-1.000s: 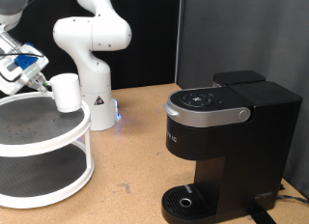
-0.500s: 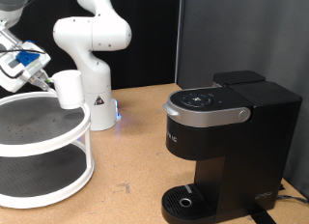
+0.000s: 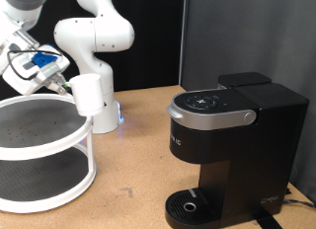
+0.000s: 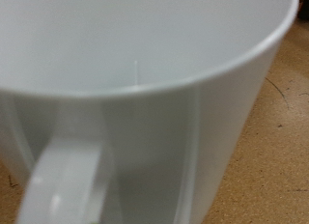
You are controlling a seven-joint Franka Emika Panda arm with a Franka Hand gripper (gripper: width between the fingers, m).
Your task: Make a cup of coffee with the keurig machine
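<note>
The cup (image 3: 87, 94) is a small plain white mug held in the air at the exterior view's upper left, past the rim of the white two-tier stand (image 3: 59, 155). My gripper (image 3: 65, 83) is shut on its handle. In the wrist view the cup (image 4: 135, 79) fills the picture, its handle (image 4: 60, 185) near the camera; the fingers are hidden. The keurig machine (image 3: 232, 140) stands at the exterior view's right, black with a silver-grey rim, lid closed, its round drip tray (image 3: 190, 203) bare. The cup is well to the left of the machine.
The white robot base (image 3: 94, 51) stands behind the stand, with a blue light at its foot. The brown tabletop (image 3: 133, 190) lies between the stand and the machine. A black curtain hangs behind.
My gripper has carried the cup to the right and slightly up, from above the stand's top tier to just past its rim.
</note>
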